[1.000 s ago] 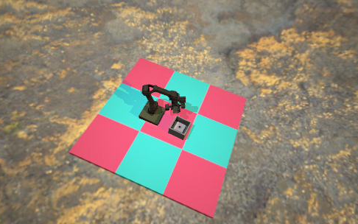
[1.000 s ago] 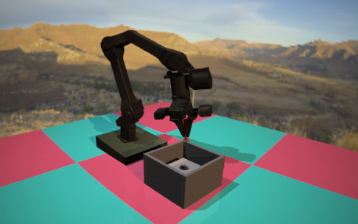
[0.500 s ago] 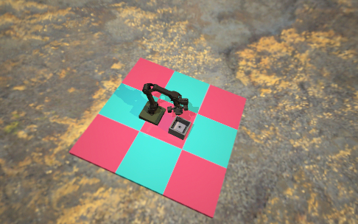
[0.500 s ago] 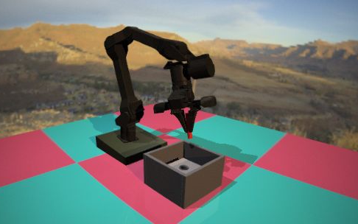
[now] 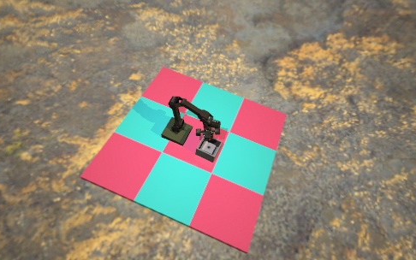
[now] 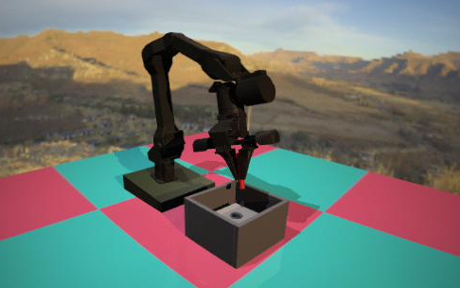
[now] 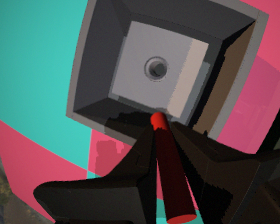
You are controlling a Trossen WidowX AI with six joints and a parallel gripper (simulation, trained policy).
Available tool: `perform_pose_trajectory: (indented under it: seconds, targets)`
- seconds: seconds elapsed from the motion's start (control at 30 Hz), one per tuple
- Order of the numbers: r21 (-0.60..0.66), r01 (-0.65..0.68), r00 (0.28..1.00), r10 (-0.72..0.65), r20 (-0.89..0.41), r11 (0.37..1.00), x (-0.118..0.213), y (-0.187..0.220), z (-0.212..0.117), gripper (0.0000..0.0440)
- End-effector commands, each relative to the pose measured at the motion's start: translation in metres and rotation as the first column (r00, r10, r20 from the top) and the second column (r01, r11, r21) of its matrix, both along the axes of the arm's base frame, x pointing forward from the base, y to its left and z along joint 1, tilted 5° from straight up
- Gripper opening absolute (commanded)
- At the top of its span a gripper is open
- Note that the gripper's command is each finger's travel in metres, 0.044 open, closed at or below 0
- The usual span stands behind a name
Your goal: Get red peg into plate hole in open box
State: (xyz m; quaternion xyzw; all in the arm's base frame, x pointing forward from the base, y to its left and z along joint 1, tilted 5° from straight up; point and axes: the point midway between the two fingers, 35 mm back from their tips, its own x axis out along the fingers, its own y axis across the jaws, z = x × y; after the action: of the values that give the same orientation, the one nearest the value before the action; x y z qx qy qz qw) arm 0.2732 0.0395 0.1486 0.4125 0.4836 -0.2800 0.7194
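in the exterior view, the red peg [image 6: 241,184] [image 7: 173,172] is gripped between the dark fingers [image 6: 238,179], its red end poking out below their tips. the peg is at the side of the open box [image 6: 211,223] [image 5: 205,154] [image 7: 77,75] nearer the arm, out of the hole [image 6: 237,215] [image 7: 156,68]; whether its tip is below the rim, they cannot tell. the hole is in the pale plate [image 6: 226,211] [image 7: 133,55] at the bottom of the box. the arm [image 6: 163,95] [image 5: 195,109] bends over from its olive base [image 6: 137,186] [image 5: 169,136], which stands near the box on a bench [image 6: 69,265] [image 5: 178,188] of pink and turquoise squares. beyond lie brown hills [image 6: 93,49] under a cloudy sky.
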Motion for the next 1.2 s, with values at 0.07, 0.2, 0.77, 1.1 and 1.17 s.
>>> perform_pose_trajectory:
  seconds: [0.07, 0.2, 0.77, 1.1, 1.17]
  targets:
    - [0.003, 0.028, 1.0, -0.028, 0.011, 1.0, 0.014, -0.012, -0.002, 0.0002]
    - [0.008, 0.044, 0.999, -0.044, 0.004, 0.999, 0.02, -0.019, -0.007, 0.0006]
    - [0.021, 0.064, 0.995, -0.062, -0.078, 0.998, 0.035, -0.034, -0.04, 0.0017]
    - [-0.015, 0.03, 0.989, -0.032, -0.144, 0.999, 0.04, -0.042, -0.057, 0.0164]
    - [-0.02, 0.028, 0.988, -0.031, -0.151, 0.999, 0.042, -0.043, -0.057, 0.0165]
